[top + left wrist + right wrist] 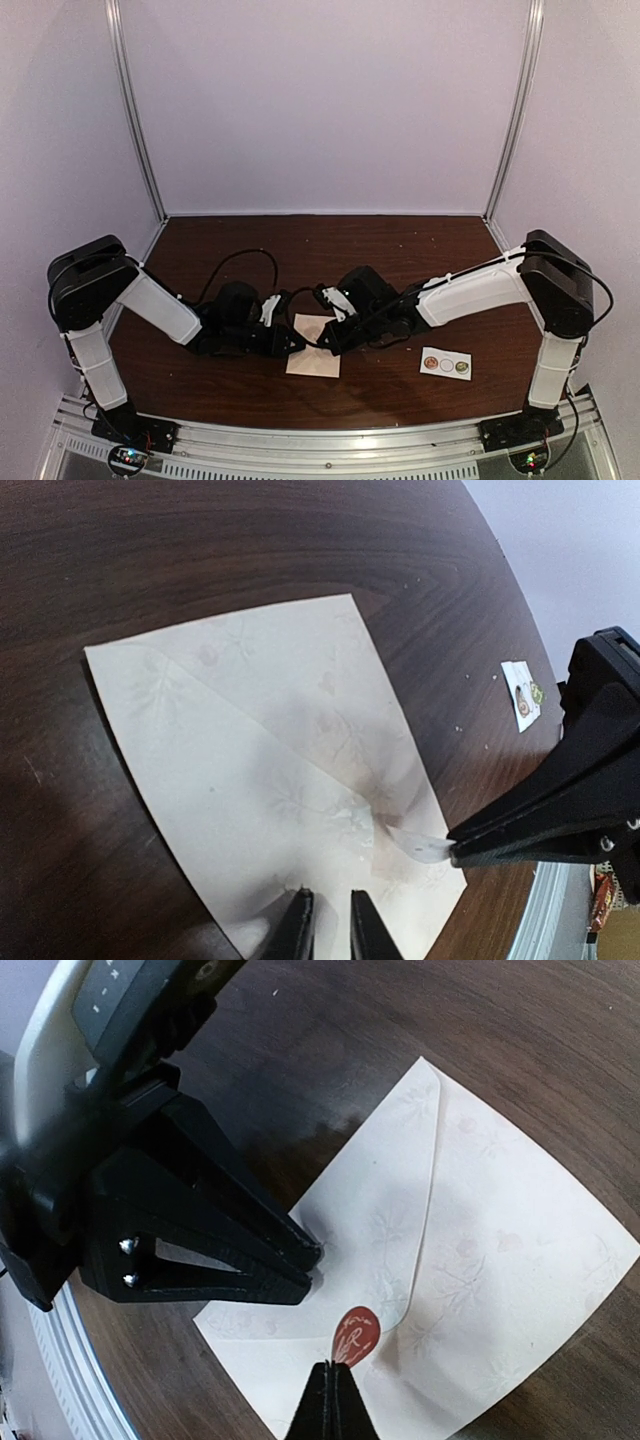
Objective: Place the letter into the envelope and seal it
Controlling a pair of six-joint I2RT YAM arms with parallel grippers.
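Observation:
The pale cream envelope lies flat on the table with its pointed flap folded down; it also shows in the left wrist view and the right wrist view. No letter is in view. My right gripper is shut on a round red sticker marked with an R and holds it at the flap's tip. Seen from the left wrist, the right gripper holds the sticker's pale back. My left gripper is narrowly open and empty, its tips resting on the envelope's flap.
A small white strip with round stickers lies on the dark wood table to the right of the envelope; it also shows in the left wrist view. Both arms meet over the envelope near the table's front edge.

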